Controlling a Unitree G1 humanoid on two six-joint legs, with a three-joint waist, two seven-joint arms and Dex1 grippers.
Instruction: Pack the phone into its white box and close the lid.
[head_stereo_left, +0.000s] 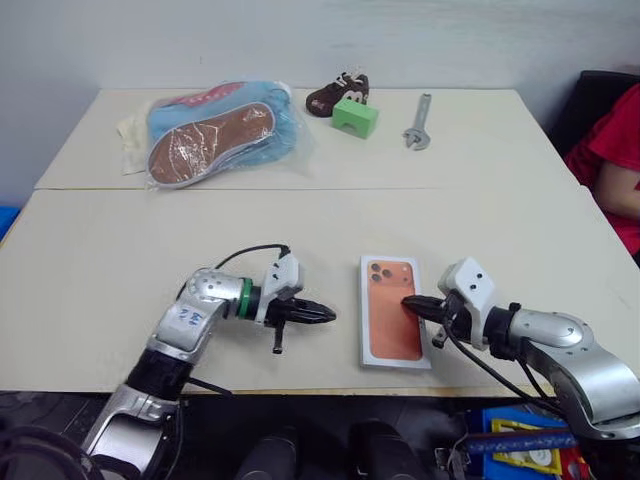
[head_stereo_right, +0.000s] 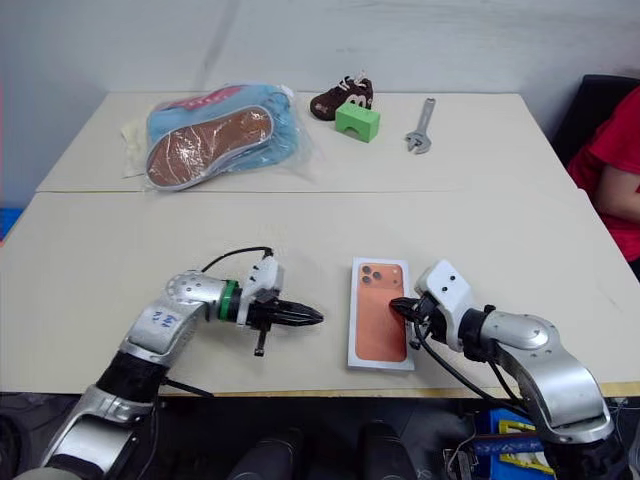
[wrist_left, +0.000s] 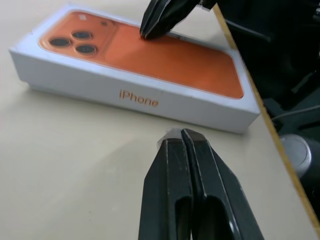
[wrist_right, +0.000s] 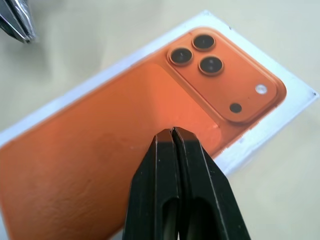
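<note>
The lid (head_stereo_left: 385, 335), printed on its outer face as an orange phone, sits closed on the table near the front edge; its white side (wrist_left: 150, 100) reads "iPhone". It covers the white box, and the phone is hidden. My right gripper (head_stereo_left: 408, 302) is shut, and its tip (wrist_left: 150, 31) is above the lid's orange face just below the printed camera cluster (wrist_right: 215, 65). My left gripper (head_stereo_left: 330, 315) is shut with nothing in it. It points at the lid's left side from a short gap away, low over the table (wrist_left: 60, 165).
At the back lie a bag of shoes (head_stereo_left: 215, 130), a small brown shoe (head_stereo_left: 338, 95), a green block (head_stereo_left: 355, 116) and a wrench (head_stereo_left: 419, 122). A person in red (head_stereo_left: 620, 150) sits at the right. The table's front edge (head_stereo_left: 300, 390) runs close in front of the lid.
</note>
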